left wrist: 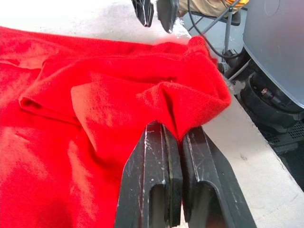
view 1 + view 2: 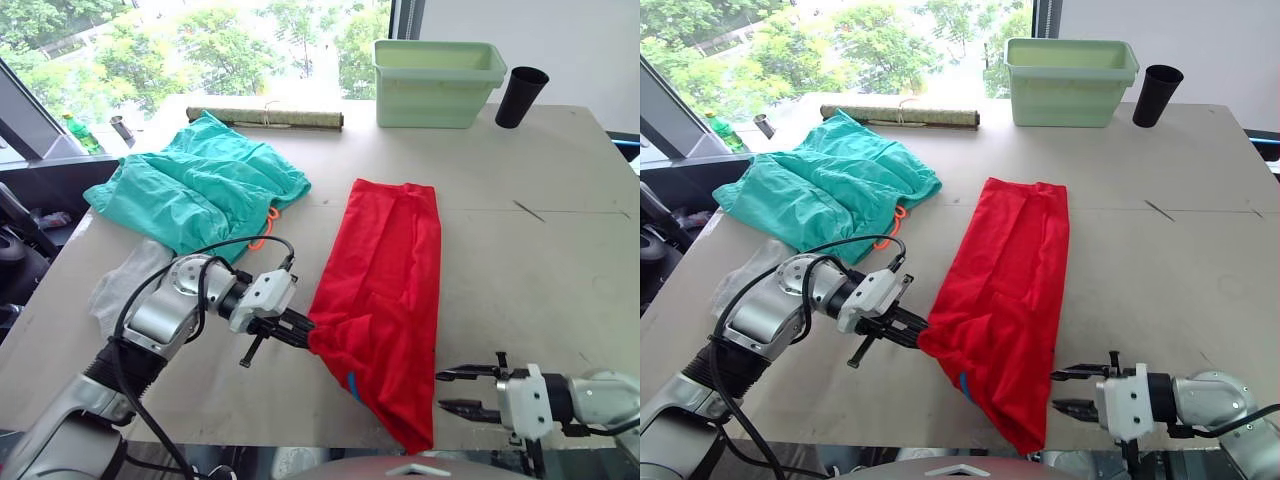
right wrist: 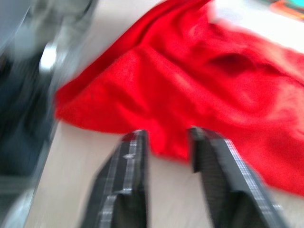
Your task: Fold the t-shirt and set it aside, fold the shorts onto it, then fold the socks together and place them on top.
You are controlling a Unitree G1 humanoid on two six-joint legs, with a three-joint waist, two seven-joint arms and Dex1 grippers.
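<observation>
The red t-shirt [image 2: 385,290] lies as a long narrow strip down the middle of the table, its near end close to the front edge. My left gripper [image 2: 305,326] is shut on a fold of the shirt's left near edge [image 1: 190,99]. My right gripper [image 2: 442,390] stands open just right of the shirt's near corner, its fingers [image 3: 130,156] apart and a little short of the cloth. The teal-green shorts [image 2: 200,185] lie rumpled at the back left, orange drawstring showing. The pale grey socks [image 2: 122,285] lie beside my left arm, partly hidden by it.
A light green bin [image 2: 437,82] and a black cup [image 2: 521,95] stand at the back of the table. A rolled mat [image 2: 265,117] lies behind the shorts. Bare tabletop [image 2: 530,260] stretches right of the shirt. The front edge runs just under the right gripper.
</observation>
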